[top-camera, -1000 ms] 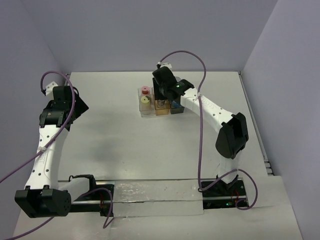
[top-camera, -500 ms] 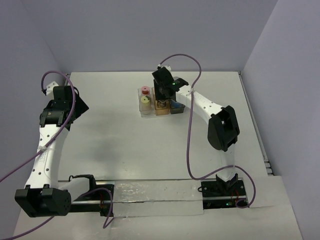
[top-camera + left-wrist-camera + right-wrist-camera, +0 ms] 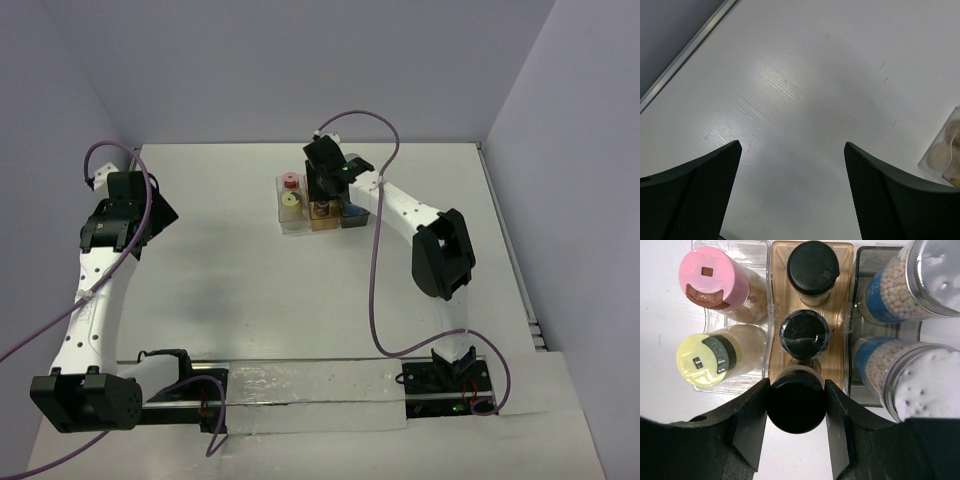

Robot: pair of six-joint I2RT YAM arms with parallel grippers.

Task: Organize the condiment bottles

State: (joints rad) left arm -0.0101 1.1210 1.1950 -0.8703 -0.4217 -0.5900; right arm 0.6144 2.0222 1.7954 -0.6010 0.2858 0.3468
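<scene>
In the right wrist view my right gripper (image 3: 796,412) is shut on a black-capped jar (image 3: 796,401) at the near end of the amber compartment (image 3: 840,270). Two more black-capped jars (image 3: 805,335) (image 3: 813,266) stand behind it in that compartment. The clear compartment (image 3: 760,250) holds a pink-capped bottle (image 3: 715,280) and a cream-capped bottle (image 3: 707,361). The grey compartment (image 3: 860,270) holds two clear blue-labelled bottles (image 3: 910,282) (image 3: 912,377). In the top view the right gripper (image 3: 324,192) is over the tray (image 3: 290,226). My left gripper (image 3: 792,165) is open and empty over bare table, far left (image 3: 125,215).
The tray's clear end shows at the right edge of the left wrist view (image 3: 945,160). A metal table edge strip (image 3: 685,52) runs along the left. The table (image 3: 260,300) meets walls at the back and sides.
The right arm has stretched a little further over the tray, its elbow shifting left and toward the back. The left arm has not moved.
</scene>
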